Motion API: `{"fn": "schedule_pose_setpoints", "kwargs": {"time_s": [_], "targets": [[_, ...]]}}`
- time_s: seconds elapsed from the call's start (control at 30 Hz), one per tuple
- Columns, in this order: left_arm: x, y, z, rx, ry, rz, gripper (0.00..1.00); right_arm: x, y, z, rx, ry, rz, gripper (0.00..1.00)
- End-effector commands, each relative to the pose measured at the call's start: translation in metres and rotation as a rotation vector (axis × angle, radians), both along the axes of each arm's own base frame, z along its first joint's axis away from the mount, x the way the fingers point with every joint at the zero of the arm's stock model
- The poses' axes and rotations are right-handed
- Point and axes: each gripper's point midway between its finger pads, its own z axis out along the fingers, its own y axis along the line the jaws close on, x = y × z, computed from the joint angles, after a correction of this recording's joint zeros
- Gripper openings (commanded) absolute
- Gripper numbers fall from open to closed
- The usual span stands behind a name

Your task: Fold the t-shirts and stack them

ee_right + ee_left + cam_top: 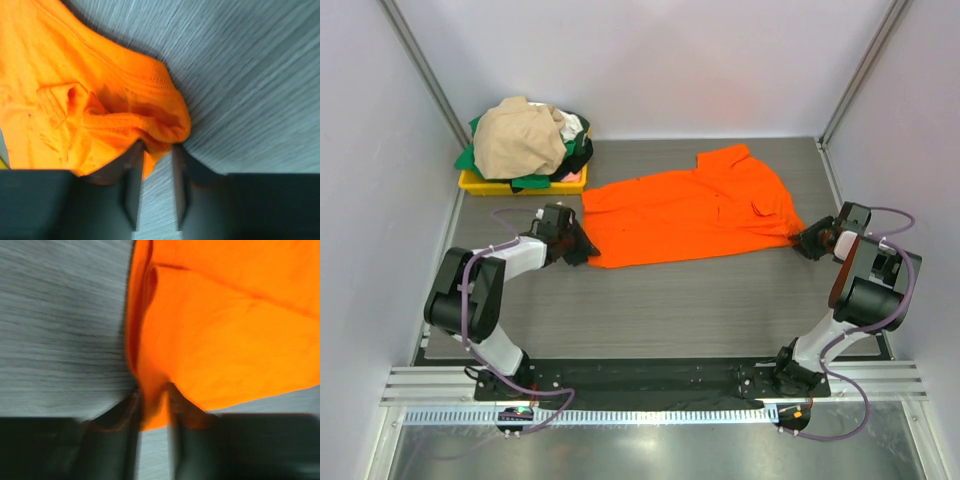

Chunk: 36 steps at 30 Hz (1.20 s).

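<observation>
Bright orange cloth t-shirt (690,215) flat mid-frame on tabletop (660,300). Left hand (582,248), right hand (807,240) each clamped narrow on opposite ends, likely to hold it taut for fold.

Overhead view. The orange t-shirt (695,205) lies spread flat across the middle of the grey wood-grain counter (670,300), its long axis running left to right. My left pincer (582,247) meets the shirt's near left corner. My right pincer (807,240) meets the cloth's tip at its right end. My jaws stand nearly closed on the cloth. Both my arms reach low over the counter from their bases at the near edge. In the far left corner stands a yellow bin (480,185), near the orange t-shirt but apart from it. The bin is heaped with crumpled shirts: a beige shirt (518,138) on top, a dark green shirt (470,158) beneath it, and a black shirt (578,155) and a bit of white cloth (572,124) on the right side.
</observation>
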Motion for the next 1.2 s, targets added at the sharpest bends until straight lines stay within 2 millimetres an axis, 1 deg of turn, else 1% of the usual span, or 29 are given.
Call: {"fn": "schedule_pose_setpoints", "kwargs": {"time_s": [0.0, 0.07, 0.1, 0.13, 0.2, 0.23, 0.27, 0.33, 0.37, 0.4, 0.43, 0.47, 0.5, 0.53, 0.57, 0.63, 0.67, 0.7, 0.73, 0.87, 0.9, 0.93, 0.97, 1.0, 1.03, 1.07, 1.1, 1.13, 1.17], "targets": [[-0.009, -0.002, -0.017, 0.021, 0.054, -0.022, 0.20, 0.012, -0.005, -0.001, -0.025, -0.027, 0.008, 0.29], [-0.006, -0.004, -0.013, 0.020, 0.047, -0.031, 0.03, 0.013, -0.001, 0.001, -0.014, -0.033, 0.021, 0.16], [-0.004, -0.004, -0.005, 0.019, 0.034, -0.032, 0.00, 0.012, 0.000, 0.002, -0.007, -0.034, 0.020, 0.03], [-0.009, 0.005, -0.006, 0.061, 0.059, -0.010, 0.00, 0.011, 0.002, 0.009, -0.008, -0.045, 0.021, 0.01], [-0.009, 0.014, 0.004, 0.104, 0.059, 0.015, 0.00, 0.002, 0.007, 0.015, 0.004, -0.027, 0.009, 0.01], [-0.014, 0.025, 0.014, 0.126, 0.056, 0.035, 0.00, -0.001, 0.009, 0.026, -0.006, -0.038, 0.005, 0.01], [-0.017, 0.030, 0.019, 0.131, 0.057, 0.046, 0.00, -0.006, 0.009, 0.033, -0.014, -0.031, -0.014, 0.01], [-0.023, 0.046, 0.036, 0.138, 0.043, 0.077, 0.00, -0.025, 0.014, 0.035, -0.009, 0.015, -0.031, 0.01], [-0.025, 0.053, 0.041, 0.149, 0.037, 0.085, 0.00, -0.029, 0.014, 0.051, -0.030, -0.015, -0.039, 0.01], [-0.030, 0.060, 0.042, 0.154, 0.040, 0.096, 0.00, -0.036, 0.016, 0.054, -0.033, -0.005, -0.044, 0.01], [-0.034, 0.074, 0.049, 0.156, 0.041, 0.130, 0.00, -0.044, 0.017, 0.055, -0.037, -0.003, -0.051, 0.01], [-0.039, 0.079, 0.051, 0.143, 0.047, 0.130, 0.00, -0.048, 0.018, 0.064, -0.049, -0.021, -0.057, 0.01], [-0.042, 0.086, 0.053, 0.136, 0.052, 0.141, 0.00, -0.060, 0.021, 0.063, -0.043, 0.011, -0.058, 0.01], [-0.051, 0.100, 0.051, 0.132, 0.079, 0.180, 0.00, -0.069, 0.025, 0.060, -0.038, 0.030, -0.063, 0.01], [-0.054, 0.105, 0.059, 0.122, 0.060, 0.195, 0.00, -0.076, 0.027, 0.067, -0.043, 0.016, -0.066, 0.01], [-0.068, 0.109, 0.064, 0.093, 0.064, 0.202, 0.00, -0.098, 0.042, 0.065, -0.013, 0.032, -0.061, 0.01], [-0.072, 0.119, 0.060, 0.093, 0.087, 0.236, 0.00, -0.102, 0.046, 0.060, 0.007, 0.044, -0.057, 0.01], [-0.075, 0.117, 0.070, 0.077, 0.059, 0.244, 0.00, -0.108, 0.052, 0.065, 0.009, 0.018, -0.053, 0.01], [-0.085, 0.117, 0.067, 0.070, 0.082, 0.252, 0.00, -0.117, 0.060, 0.060, 0.030, 0.017, -0.044, 0.01], [-0.105, 0.112, 0.082, 0.027, 0.064, 0.279, 0.00, -0.138, 0.068, 0.064, 0.006, 0.023, -0.027, 0.02], [-0.110, 0.111, 0.090, 0.019, 0.034, 0.283, 0.01, -0.146, 0.073, 0.062, 0.020, 0.047, -0.020, 0.04], [-0.118, 0.112, 0.091, 0.024, 0.044, 0.291, 0.01, -0.150, 0.076, 0.066, 0.016, 0.036, -0.008, 0.07], [-0.124, 0.113, 0.092, 0.028, 0.044, 0.296, 0.02, -0.154, 0.080, 0.067, 0.024, 0.039, 0.005, 0.22], [-0.132, 0.113, 0.093, 0.031, 0.055, 0.306, 0.03, -0.161, 0.085, 0.067, 0.037, 0.053, 0.013, 0.30], [-0.135, 0.112, 0.103, 0.014, 0.018, 0.311, 0.06, -0.165, 0.088, 0.072, 0.040, 0.035, 0.017, 0.40], [-0.140, 0.113, 0.107, 0.016, 0.013, 0.327, 0.11, -0.167, 0.097, 0.075, 0.074, 0.024, 0.033, 0.63], [-0.148, 0.115, 0.111, 0.021, 0.021, 0.339, 0.35, -0.170, 0.104, 0.078, 0.108, 0.019, 0.035, 0.70], [-0.153, 0.116, 0.120, 0.020, -0.020, 0.347, 0.51, -0.170, 0.106, 0.086, 0.113, -0.003, 0.039, 0.75], [-0.156, 0.119, 0.124, 0.034, -0.030, 0.361, 0.69, -0.171, 0.107, 0.095, 0.103, -0.027, 0.042, 0.81]]}}
